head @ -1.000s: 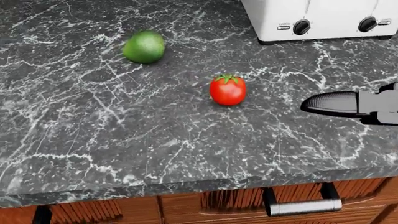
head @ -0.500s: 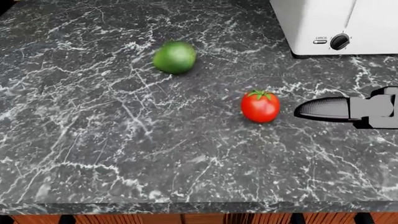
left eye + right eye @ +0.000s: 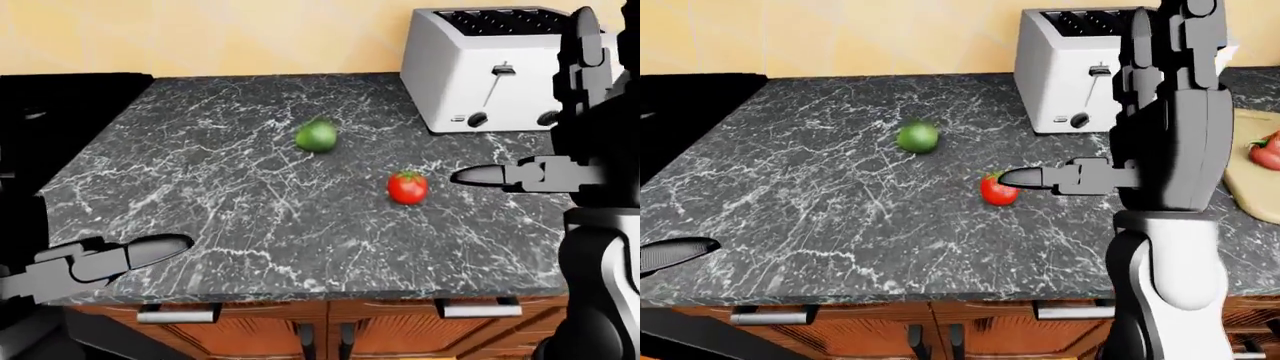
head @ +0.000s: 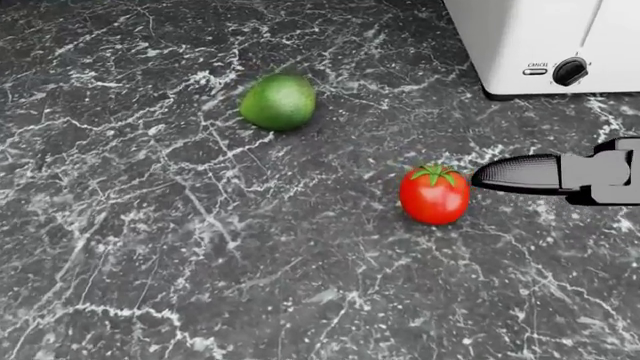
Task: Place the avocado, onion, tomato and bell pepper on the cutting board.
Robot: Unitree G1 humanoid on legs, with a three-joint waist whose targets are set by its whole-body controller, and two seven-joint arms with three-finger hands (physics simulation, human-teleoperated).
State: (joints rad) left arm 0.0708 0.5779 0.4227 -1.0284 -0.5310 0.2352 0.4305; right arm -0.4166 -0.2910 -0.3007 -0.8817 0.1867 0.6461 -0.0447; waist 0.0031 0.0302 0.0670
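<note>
Reaching in from the right of the head view, the right robot hand [image 4: 520, 174] is spread wide and grasps nothing: one finger points sideways at the tomato [image 4: 434, 195], its tip just beside the fruit, while the others stand upright in the right-eye view. Whether the tip touches the tomato cannot be told. The left robot hand [image 3: 110, 259] hangs released at the counter's near edge, low in the left-eye view, its wrist cut off by the frame. The tomato sits on the dark marble counter [image 3: 230, 202], with a round green avocado [image 4: 278, 102], blurred at its edge, up and to the left. A white toaster [image 3: 490, 71] stands near the wall. At the right-eye view's right edge, a pale cutting board [image 3: 1252, 176] carries a red vegetable [image 3: 1266, 151], mostly cropped
</note>
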